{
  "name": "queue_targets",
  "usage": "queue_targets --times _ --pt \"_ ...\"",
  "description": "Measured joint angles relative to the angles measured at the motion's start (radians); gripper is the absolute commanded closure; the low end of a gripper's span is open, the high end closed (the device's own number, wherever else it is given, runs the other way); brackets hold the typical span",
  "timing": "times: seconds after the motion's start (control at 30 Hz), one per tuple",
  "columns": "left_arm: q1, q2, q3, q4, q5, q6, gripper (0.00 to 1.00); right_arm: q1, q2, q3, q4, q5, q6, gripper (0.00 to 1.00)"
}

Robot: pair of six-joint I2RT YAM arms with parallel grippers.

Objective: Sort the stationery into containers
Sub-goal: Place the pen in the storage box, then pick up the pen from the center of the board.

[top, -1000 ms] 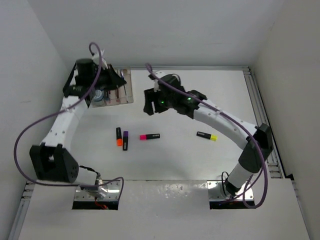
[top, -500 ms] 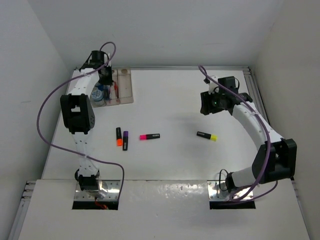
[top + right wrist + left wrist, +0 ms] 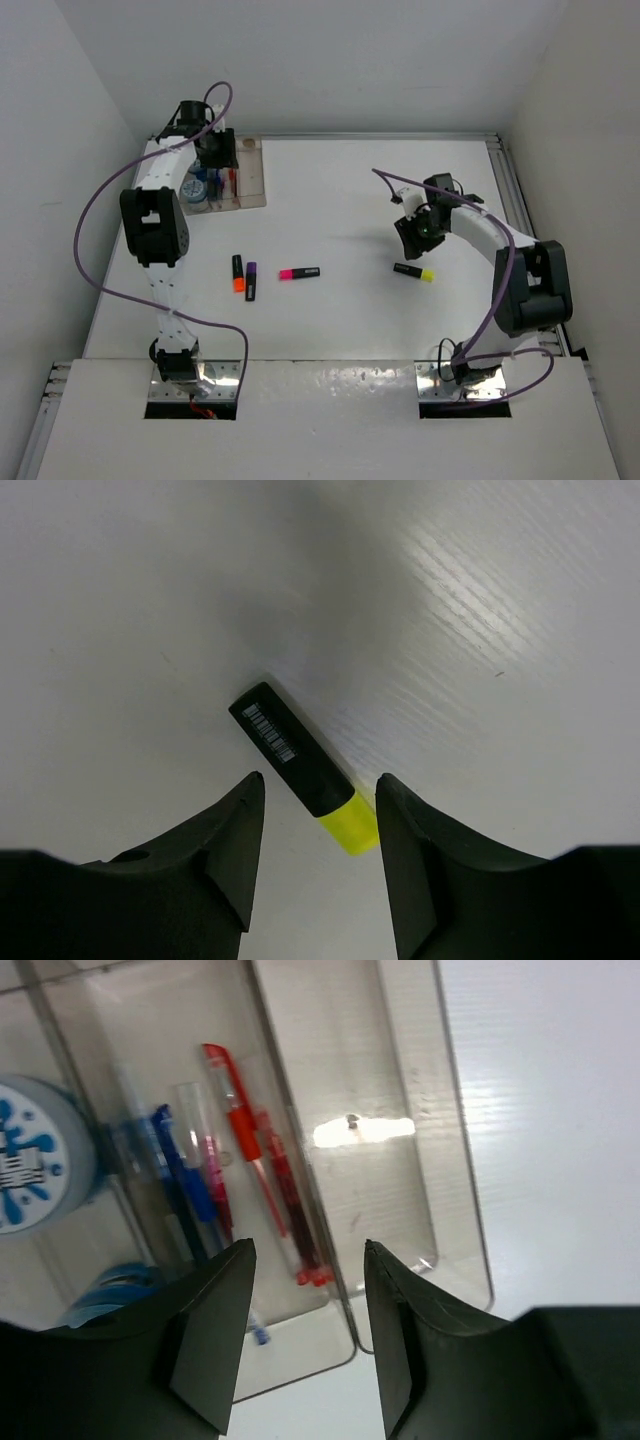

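The three-slot tray stands at the back left. In the left wrist view its middle slot holds red pens and blue pens, the left slot holds blue-and-white discs, and the right slot is bare. My left gripper hovers open and empty above the tray. My right gripper is open above the yellow-capped highlighter, which lies on the table between the jaws in the right wrist view. Pink, purple and orange highlighters lie mid-table.
White walls close in the table on the left, back and right. A metal rail runs along the right edge. Purple cables loop off both arms.
My right gripper has swung from the back middle of the table out to the right, then come down over the yellow highlighter. My left arm has come down, and its gripper stays over the tray.
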Motion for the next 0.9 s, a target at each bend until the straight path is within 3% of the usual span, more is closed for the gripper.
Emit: queue_targets --times 0.2,0.67,0.8,0.83,0.9 --pt "0.002 -0.094 -0.093 0.017 0.115 0.000 0.45 -0.003 0.043 0.000 -0.021 -0.011 -0.101 0.53" --pt "-0.006 -0.485 -0.306 0.060 0.277 0.000 0.44 -0.007 0.100 -0.109 -0.010 0.003 -0.253 0.54" --pt "-0.013 -0.557 -0.418 0.081 0.309 -0.002 0.43 -0.007 0.098 -0.117 0.016 0.023 -0.294 0.74" --pt "-0.015 -0.571 -0.443 0.089 0.317 -0.005 0.43 -0.007 0.097 -0.119 0.020 0.025 -0.301 0.89" --pt "-0.018 -0.602 -0.494 0.102 0.331 -0.009 0.43 -0.007 0.093 -0.121 0.026 0.028 -0.317 0.95"
